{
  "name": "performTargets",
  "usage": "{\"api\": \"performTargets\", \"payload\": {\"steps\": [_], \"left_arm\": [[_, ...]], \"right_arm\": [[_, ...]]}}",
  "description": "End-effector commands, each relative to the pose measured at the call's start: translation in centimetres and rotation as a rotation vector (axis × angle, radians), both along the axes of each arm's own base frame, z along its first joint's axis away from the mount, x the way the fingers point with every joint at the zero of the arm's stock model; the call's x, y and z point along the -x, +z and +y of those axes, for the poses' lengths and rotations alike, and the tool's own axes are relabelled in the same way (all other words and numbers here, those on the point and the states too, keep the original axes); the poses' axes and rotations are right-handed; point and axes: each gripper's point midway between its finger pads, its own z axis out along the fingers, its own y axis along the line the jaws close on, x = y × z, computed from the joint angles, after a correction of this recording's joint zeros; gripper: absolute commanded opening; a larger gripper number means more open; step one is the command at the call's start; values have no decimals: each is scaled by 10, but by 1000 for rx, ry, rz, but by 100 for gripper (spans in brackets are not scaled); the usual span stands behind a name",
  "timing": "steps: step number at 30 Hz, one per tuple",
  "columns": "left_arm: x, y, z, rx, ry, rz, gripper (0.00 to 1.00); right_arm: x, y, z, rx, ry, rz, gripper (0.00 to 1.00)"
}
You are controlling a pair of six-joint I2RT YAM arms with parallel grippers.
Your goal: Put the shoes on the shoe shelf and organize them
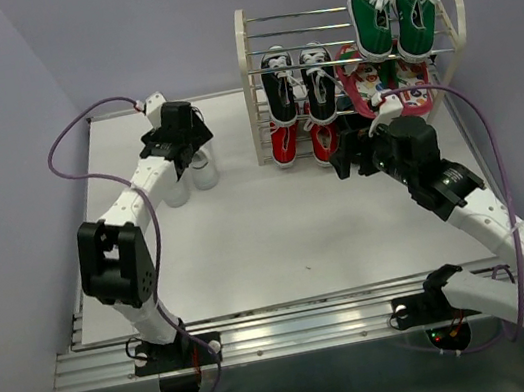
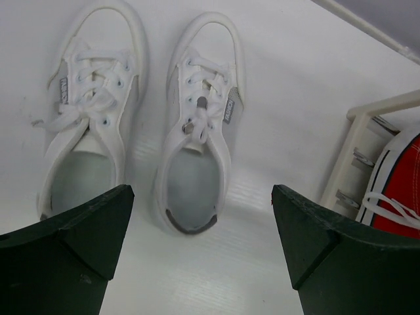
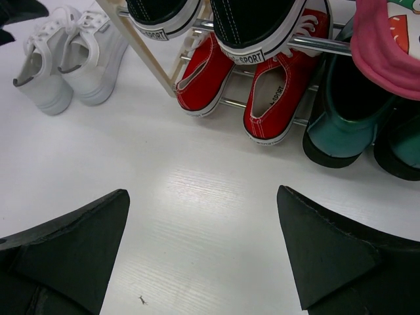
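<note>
Just beneath left tool (image 2: 201, 193), white sneakers (image 2: 92, 118)

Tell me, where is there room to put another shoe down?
The widest bare patch is the tabletop in front of the shoe shelf, toward the near edge. On the shelf, the top rods left of the green sneakers are bare. Crowded: the lower tiers, holding black sneakers, red sneakers and flip-flops, and beside the white sneakers under the left gripper.

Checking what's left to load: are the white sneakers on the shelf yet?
No, the white sneakers stand side by side on the table beside the shoe shelf.
</note>
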Motion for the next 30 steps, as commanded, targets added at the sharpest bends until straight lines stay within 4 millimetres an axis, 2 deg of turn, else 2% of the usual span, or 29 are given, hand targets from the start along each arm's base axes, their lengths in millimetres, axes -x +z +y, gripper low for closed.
{"api": "performTargets", "payload": {"steps": [1, 4, 5, 6, 7, 9, 10, 17, 21, 22, 27, 28, 30], "left_arm": [[-41, 9, 3, -4, -103, -35, 99], [-68, -6, 4, -2, -161, -20, 99], [-78, -12, -1, 0, -189, -13, 99], [-83, -13, 0, -11, -191, -15, 99], [-86, -26, -2, -24, -202, 14, 99], [-95, -22, -4, -35, -212, 5, 99], [-100, -28, -3, -47, -212, 14, 99], [-100, -69, 8, -110, -170, 128, 99], [-90, -86, 13, -164, -140, 184, 99], [-88, -88, 20, -202, -101, 195, 99], [-80, -103, 9, -220, -146, 246, 98], [-80, -106, 8, -212, -147, 248, 95], [-79, -110, 2, -183, -159, 253, 74]], "right_arm": [[-2, 10, -2, -7, -2, -45, 100], [-1, 6, -3, 3, -1, -28, 100], [0, 6, -2, 4, 0, -25, 100], [0, 5, -3, 6, -1, -21, 100], [0, 3, -4, 10, -6, -16, 100], [-1, 1, -5, 15, -16, -11, 100], [-1, 1, -6, 17, -21, -11, 100], [-1, -4, -13, 34, -54, 0, 100], [0, -5, -14, 36, -59, 4, 100], [0, -7, -14, 40, -59, 10, 100], [-2, -11, -14, 45, -62, 20, 100], [-2, -11, -14, 43, -61, 19, 100], [-2, -11, -14, 45, -61, 21, 100]]}}
